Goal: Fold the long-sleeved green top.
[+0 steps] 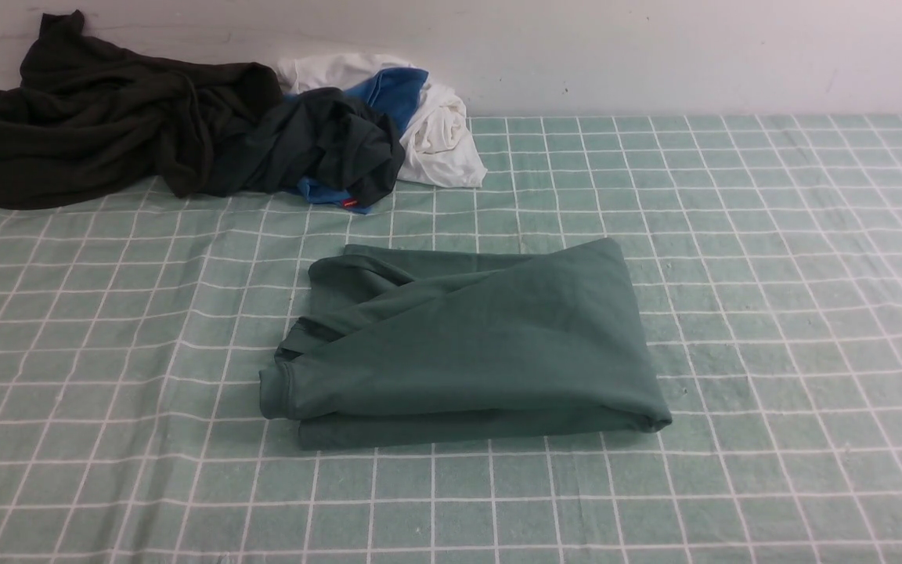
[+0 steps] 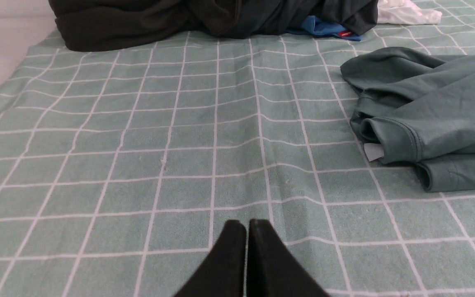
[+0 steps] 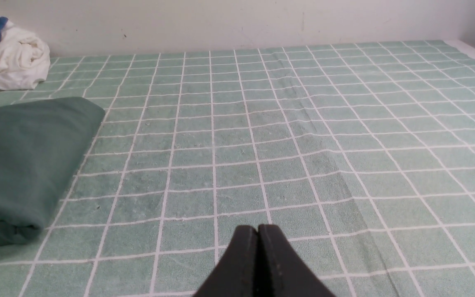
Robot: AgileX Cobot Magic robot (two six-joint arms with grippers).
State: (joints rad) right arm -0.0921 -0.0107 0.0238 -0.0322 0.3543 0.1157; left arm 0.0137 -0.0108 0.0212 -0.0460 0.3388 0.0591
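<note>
The green long-sleeved top [image 1: 467, 345] lies folded into a compact stack at the middle of the checked cloth, with a cuff at its front left corner. It also shows in the left wrist view [image 2: 431, 115], with a small white label beside a cuff, and in the right wrist view [image 3: 19, 165]. My left gripper [image 2: 247, 225] is shut and empty over bare cloth, apart from the top. My right gripper [image 3: 257, 229] is shut and empty over bare cloth on the top's other side. Only a bit of my left gripper shows in the front view, at the bottom left corner.
A big black-brown garment [image 1: 99, 117] and a very dark green garment with a red tag [image 1: 326, 149] lie heaped at the back left. A white and blue garment [image 1: 427, 117] lies beside them against the wall. The green checked cloth [image 1: 772, 313] covers the table.
</note>
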